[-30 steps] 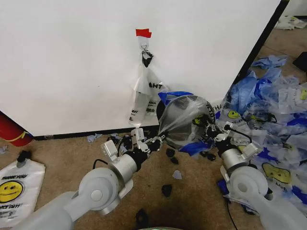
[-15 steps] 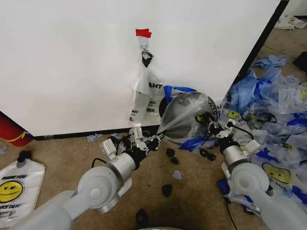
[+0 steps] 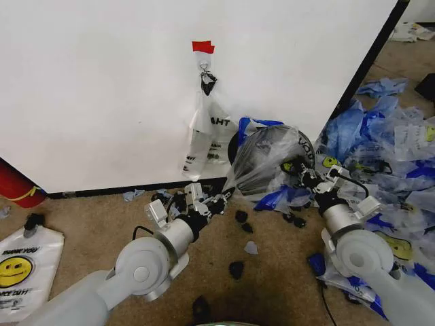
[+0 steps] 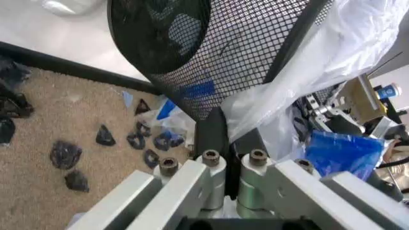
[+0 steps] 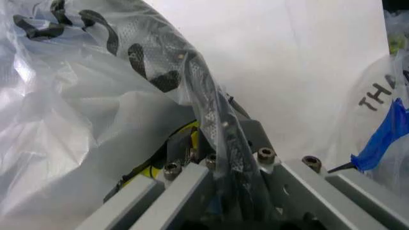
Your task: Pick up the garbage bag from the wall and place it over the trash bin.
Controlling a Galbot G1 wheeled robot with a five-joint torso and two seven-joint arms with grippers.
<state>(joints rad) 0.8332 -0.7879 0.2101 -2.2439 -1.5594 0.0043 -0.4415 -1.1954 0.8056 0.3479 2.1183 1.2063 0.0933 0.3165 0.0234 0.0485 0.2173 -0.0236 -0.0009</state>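
**Operator:** Where's the garbage bag sitting?

**Spotter:** You're looking at the garbage bag (image 3: 266,161) lying draped over the trash bin (image 3: 239,146), which is tipping on its side at the foot of the wall (image 3: 102,95), its round mouth facing out toward you. The clear plastic is covering the mesh from the rim across to the right, with blue handle strips hanging at the top and underneath. In the left wrist view the black mesh (image 4: 217,48) is showing bare on one side while the plastic (image 4: 319,72) is wrapping the other.

**Operator:** And my grippers?

**Spotter:** Your left gripper (image 3: 223,197) is reaching in low at the bin's near edge, and its fingers (image 4: 211,134) are clenching on the bag film, pulled taut beside the bin. Your right gripper (image 3: 307,178) is sitting on the far right side of the bin, its jaws pinching the bag against the mesh edge (image 5: 223,139).

**Operator:** Anything else around there?

**Spotter:** A narrower clear bag (image 3: 204,129) is hanging from a hook under the red tape (image 3: 202,46). Blue and clear bags (image 3: 387,149) are piling up to your right, dark scraps (image 3: 242,217) are lying on the carpet, and a white smiley bag (image 3: 24,268) is lying flat to your left, near a red cylinder (image 3: 17,185).
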